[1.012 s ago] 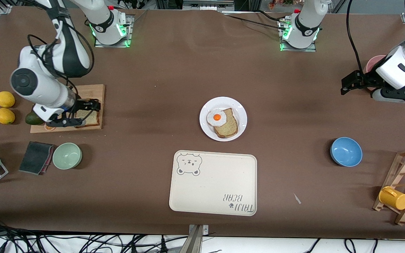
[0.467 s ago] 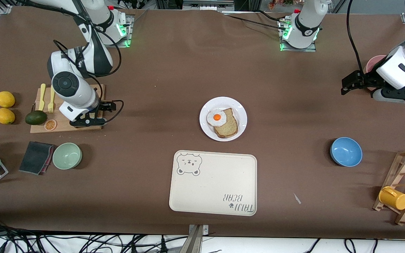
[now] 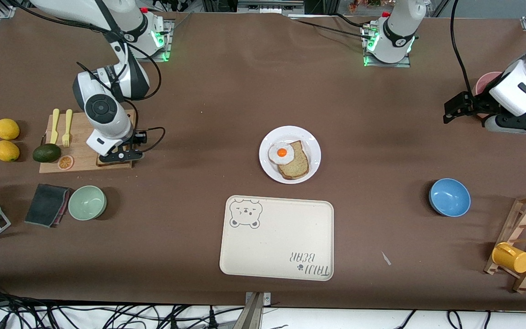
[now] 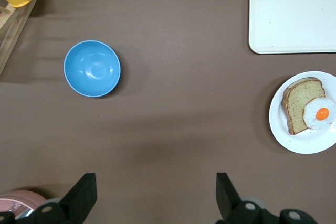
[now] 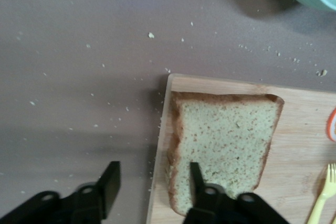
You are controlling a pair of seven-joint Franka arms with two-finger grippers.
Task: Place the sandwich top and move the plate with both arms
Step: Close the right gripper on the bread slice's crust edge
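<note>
The sandwich top (image 5: 226,150) lies flat on the wooden cutting board (image 5: 294,129); in the front view my right hand hides it. My right gripper (image 5: 152,182) is open above the board's edge toward the plate, one finger over the slice and the other over bare table; it also shows in the front view (image 3: 123,156). The white plate (image 3: 311,141) sits mid-table with a browner bread slice (image 3: 296,164) and a fried egg (image 3: 281,153) on it. My left gripper (image 4: 156,195) is open and empty, waiting above the table at the left arm's end (image 3: 454,107).
A cream bear tray (image 3: 276,237) lies nearer the front camera than the plate. A blue bowl (image 3: 449,197), green bowl (image 3: 87,202), dark cloth (image 3: 46,204), lemons (image 3: 7,129), avocado (image 3: 46,152), knife, fork (image 3: 66,125) and a mug rack (image 3: 525,246) stand around.
My right arm has swung along the cutting board toward the plate end, uncovering the knife and fork. Its gripper now sits at the board's edge. The left arm has not moved.
</note>
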